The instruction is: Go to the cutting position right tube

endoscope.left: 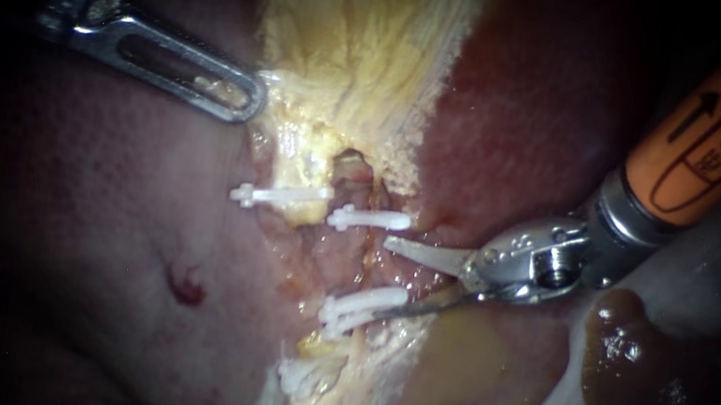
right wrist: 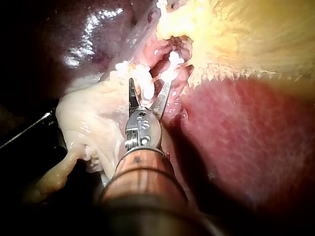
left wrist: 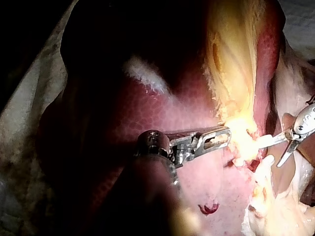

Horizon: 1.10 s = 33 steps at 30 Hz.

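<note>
**Blades apart beside the right tube**

The right instrument point(endoscope.left: 388, 277) has its two blades apart, tips just beside the right tube point(endoscope.left: 343, 261), level with the stretch between the upper clip point(endoscope.left: 367, 220) and the lower clips point(endoscope.left: 360, 309) (the lower blade lies against those); the left instrument point(endoscope.left: 238, 99), jaws clamped on the yellow tissue point(endoscope.left: 355, 42), sits well apart.

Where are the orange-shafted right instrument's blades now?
In the endoscope view, right of centre: the right instrument holds its blades open, just right of the gap between the upper-right white plastic clip and the white clip pair below it.
</note>
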Tool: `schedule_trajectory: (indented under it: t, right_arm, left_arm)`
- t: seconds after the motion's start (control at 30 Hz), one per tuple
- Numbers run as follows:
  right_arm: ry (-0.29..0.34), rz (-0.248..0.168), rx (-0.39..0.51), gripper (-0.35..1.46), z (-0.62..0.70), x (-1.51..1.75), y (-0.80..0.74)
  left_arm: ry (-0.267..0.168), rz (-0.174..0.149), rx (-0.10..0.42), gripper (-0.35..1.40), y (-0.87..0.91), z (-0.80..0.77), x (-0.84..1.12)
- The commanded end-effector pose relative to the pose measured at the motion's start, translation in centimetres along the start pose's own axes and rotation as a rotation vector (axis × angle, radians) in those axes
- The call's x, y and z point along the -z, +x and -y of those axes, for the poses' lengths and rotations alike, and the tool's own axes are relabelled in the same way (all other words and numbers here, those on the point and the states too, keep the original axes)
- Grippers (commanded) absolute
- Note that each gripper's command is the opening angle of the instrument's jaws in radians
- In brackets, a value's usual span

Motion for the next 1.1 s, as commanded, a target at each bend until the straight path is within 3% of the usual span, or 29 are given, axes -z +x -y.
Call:
schedule_trajectory:
  t: [0.03, 0.4, 0.8, 1.1]
  right_arm:
    - [0.000, 0.000, -0.001, 1.39, -0.01, -0.01, 0.00]
    - [-0.008, 0.010, -0.010, 1.39, -0.12, -0.19, -0.05]
    - [0.045, 0.016, -0.019, 1.41, -0.25, -0.43, -0.08]
    - [0.103, -0.064, -0.073, 1.41, -0.27, -0.53, -0.07]
  left_arm:
    - [-0.001, 0.000, 0.000, -0.35, 0.00, 0.01, 0.00]
    - [-0.001, 0.000, 0.001, -0.35, 0.00, 0.01, 0.01]
    - [-0.001, 0.001, 0.001, -0.35, 0.01, 0.02, 0.01]
    - [-0.001, 0.001, 0.001, -0.35, 0.01, 0.02, 0.01]
